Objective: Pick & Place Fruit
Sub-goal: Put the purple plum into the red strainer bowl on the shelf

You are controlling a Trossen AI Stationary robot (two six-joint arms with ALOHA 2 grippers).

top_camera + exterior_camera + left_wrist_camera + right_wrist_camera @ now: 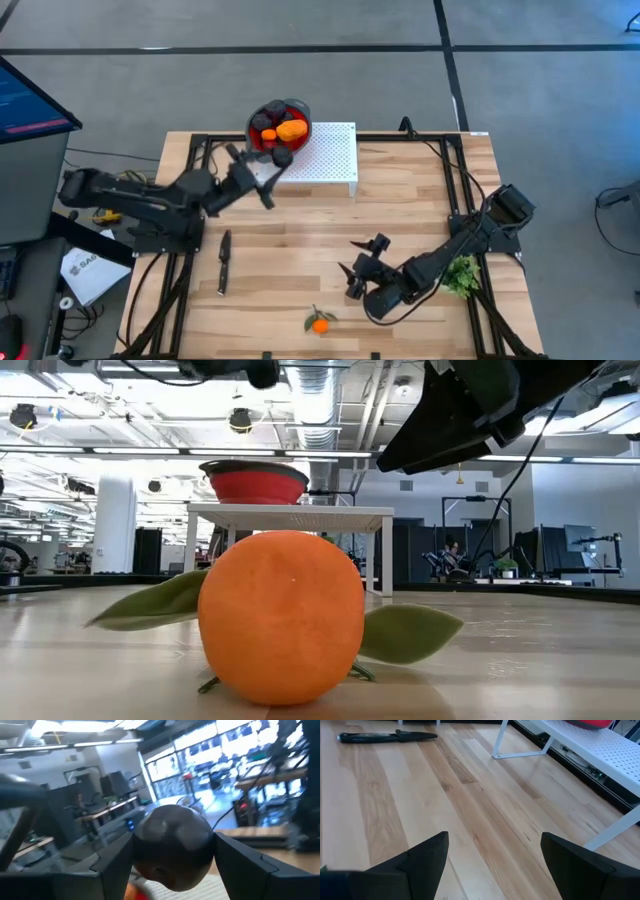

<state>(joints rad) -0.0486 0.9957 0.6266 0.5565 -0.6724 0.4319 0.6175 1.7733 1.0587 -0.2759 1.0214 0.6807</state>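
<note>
Standing by the table and scanning from the left, I see the left gripper (268, 192) reaching toward the white perforated stand (335, 160) at the back edge, its fingers partly spread around a dark purple-black toy fruit (174, 845), which the left wrist view shows wedged between them. In the high view a dark fruit sits just at the near rim of the red bowl (300, 110) on that stand, so I judge this piece is being delivered, though whether it is already resting on something I cannot tell. The bowl already holds a heap: several dark round ones, some red, and the oblong orange-yellow piece (292, 130).

Near the left arm on the bare wood lies a black knife (223, 262) (not part of the job, I would say). Near the front edge sits one orange with green leaves (319, 323), well apart from the bowl; it fills the low view. That looks like the last fruit left out, so the task seems nearly done.

The right gripper (356, 274) hovers low over the table with its jaws wide and nothing between them, close behind the orange. A green leafy sprig (462, 274) lies beside that arm.

The bowl's depth is hidden, so no exact count of the fruit inside is possible.
</note>
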